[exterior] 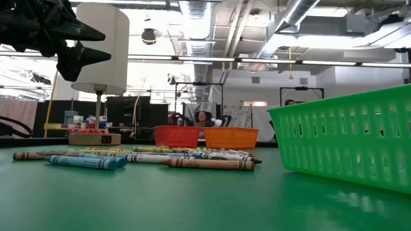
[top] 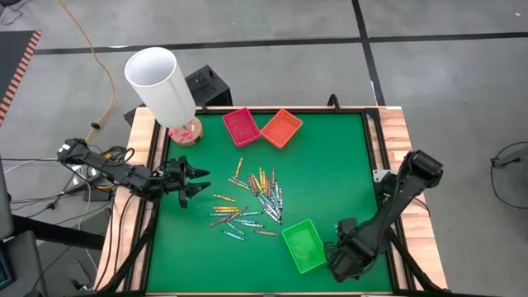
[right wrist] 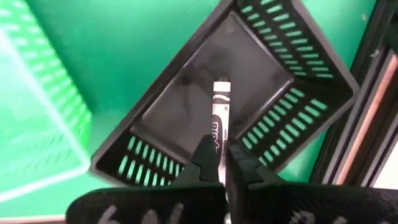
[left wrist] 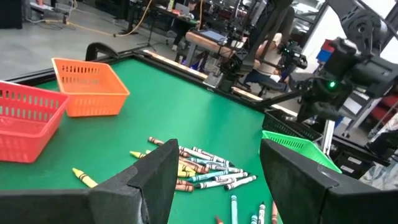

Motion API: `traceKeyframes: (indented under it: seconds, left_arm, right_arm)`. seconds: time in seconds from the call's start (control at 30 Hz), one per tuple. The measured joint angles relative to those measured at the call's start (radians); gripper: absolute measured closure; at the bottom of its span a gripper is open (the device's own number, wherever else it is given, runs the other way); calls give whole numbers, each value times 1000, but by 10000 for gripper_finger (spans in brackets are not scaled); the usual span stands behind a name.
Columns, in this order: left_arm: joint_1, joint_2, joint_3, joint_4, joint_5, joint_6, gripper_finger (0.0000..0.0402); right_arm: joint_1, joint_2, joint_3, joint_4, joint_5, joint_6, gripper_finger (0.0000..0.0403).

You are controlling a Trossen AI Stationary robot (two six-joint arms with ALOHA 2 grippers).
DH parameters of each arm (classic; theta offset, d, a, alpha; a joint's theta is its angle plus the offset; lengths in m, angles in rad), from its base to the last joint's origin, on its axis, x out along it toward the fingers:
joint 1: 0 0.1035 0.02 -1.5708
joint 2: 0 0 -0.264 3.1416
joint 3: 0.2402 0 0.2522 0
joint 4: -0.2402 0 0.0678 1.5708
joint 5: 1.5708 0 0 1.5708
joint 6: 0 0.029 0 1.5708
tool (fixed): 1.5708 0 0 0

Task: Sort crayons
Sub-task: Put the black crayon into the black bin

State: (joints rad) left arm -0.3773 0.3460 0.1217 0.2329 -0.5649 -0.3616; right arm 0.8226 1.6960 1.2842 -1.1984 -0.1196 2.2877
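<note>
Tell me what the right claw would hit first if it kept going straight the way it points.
Probably the floor of the black basket. The right claw, shut on a white-wrapped crayon, points straight into it; the crayon's tip would likely touch first, though depth is unclear.

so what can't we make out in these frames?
- Black tray: hidden under the right arm in the high view.
- Crayon in the right gripper: label cut off by the fingers, right wrist view.
- Pile: wrapper text too small, high view.
- Green tray: contents hidden by its wall, low view.
</note>
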Motion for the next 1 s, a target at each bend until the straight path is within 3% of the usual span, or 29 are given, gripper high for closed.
traceKeyframes:
  seconds: [0.57,1.0]
  left_arm:
    - [0,0,0,2,0,-2,186]
    - [0,0,0,2,0,-20,186]
  right_arm:
    - [-14,87,0,-72,-40,-9,389]
    - [-13,87,0,-77,-40,-62,290]
